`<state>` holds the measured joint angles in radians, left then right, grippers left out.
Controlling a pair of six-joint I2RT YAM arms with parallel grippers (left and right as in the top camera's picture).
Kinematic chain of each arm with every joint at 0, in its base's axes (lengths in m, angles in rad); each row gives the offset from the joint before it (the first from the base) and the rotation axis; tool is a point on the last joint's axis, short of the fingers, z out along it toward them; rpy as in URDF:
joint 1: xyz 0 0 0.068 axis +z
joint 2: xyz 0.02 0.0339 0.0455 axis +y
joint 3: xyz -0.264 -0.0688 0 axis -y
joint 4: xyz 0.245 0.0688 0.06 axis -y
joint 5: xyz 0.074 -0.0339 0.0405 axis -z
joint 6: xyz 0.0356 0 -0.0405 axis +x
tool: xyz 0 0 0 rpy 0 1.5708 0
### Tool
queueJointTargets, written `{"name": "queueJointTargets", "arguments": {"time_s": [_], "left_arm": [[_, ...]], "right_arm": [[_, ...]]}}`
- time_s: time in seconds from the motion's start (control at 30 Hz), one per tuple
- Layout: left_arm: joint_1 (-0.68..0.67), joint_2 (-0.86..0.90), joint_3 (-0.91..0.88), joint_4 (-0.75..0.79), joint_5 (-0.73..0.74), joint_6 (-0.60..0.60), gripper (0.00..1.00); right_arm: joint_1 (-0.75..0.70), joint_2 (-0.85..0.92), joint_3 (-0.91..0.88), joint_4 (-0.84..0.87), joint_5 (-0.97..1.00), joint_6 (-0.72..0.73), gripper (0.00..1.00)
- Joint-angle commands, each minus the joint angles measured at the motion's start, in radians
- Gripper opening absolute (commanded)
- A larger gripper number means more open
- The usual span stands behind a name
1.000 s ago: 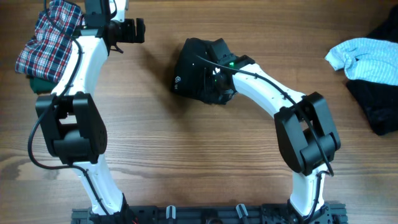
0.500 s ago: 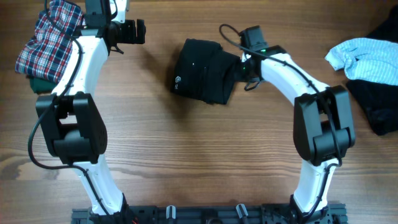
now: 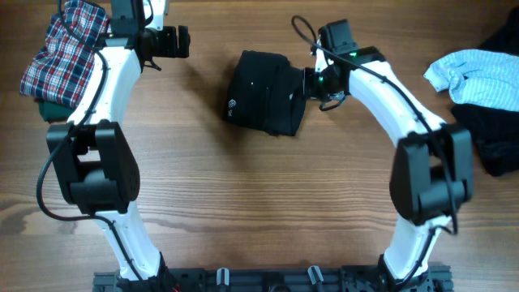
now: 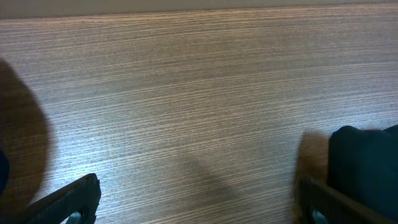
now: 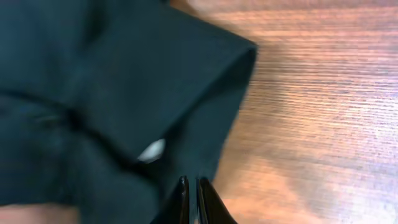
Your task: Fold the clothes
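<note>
A folded black T-shirt (image 3: 263,93) with a small white logo lies on the wooden table at centre back. My right gripper (image 3: 312,83) is shut, and its tips move above the shirt's right edge; the right wrist view shows the narrow fingertips (image 5: 191,190) against the dark fabric (image 5: 93,93). My left gripper (image 3: 174,40) is open and empty, hovering left of the shirt; the left wrist view shows its spread fingers (image 4: 68,202) over bare wood, with a corner of the shirt (image 4: 367,165) at the right.
A red-white-blue plaid garment (image 3: 61,45) lies over a green one (image 3: 49,108) at the back left. A pale blue garment (image 3: 474,73) and another black one (image 3: 495,138) lie crumpled at the right edge.
My right gripper has pulled off the top of the black shirt to its right edge, and the shirt now lies flatter. The left arm has not moved.
</note>
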<state>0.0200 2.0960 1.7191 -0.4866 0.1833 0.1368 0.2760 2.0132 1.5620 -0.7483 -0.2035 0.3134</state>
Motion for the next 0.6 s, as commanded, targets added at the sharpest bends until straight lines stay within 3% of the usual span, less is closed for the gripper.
{"name": "queueJointTargets", "arguments": {"time_s": [0.0,0.37,0.57], "left_arm": [[0.026,-0.039,0.001,0.001,-0.017,0.016,1.00],[0.120,-0.039,0.001,-0.004,-0.016,0.012,1.00],[0.124,-0.039,0.001,-0.012,-0.016,0.013,1.00]], "right_arm": [[0.029,-0.080,0.037,0.003,-0.200,0.026,0.09],[0.188,-0.016,0.033,0.064,-0.124,0.053,0.09],[0.203,0.090,0.033,0.092,-0.075,0.050,0.06]]}}
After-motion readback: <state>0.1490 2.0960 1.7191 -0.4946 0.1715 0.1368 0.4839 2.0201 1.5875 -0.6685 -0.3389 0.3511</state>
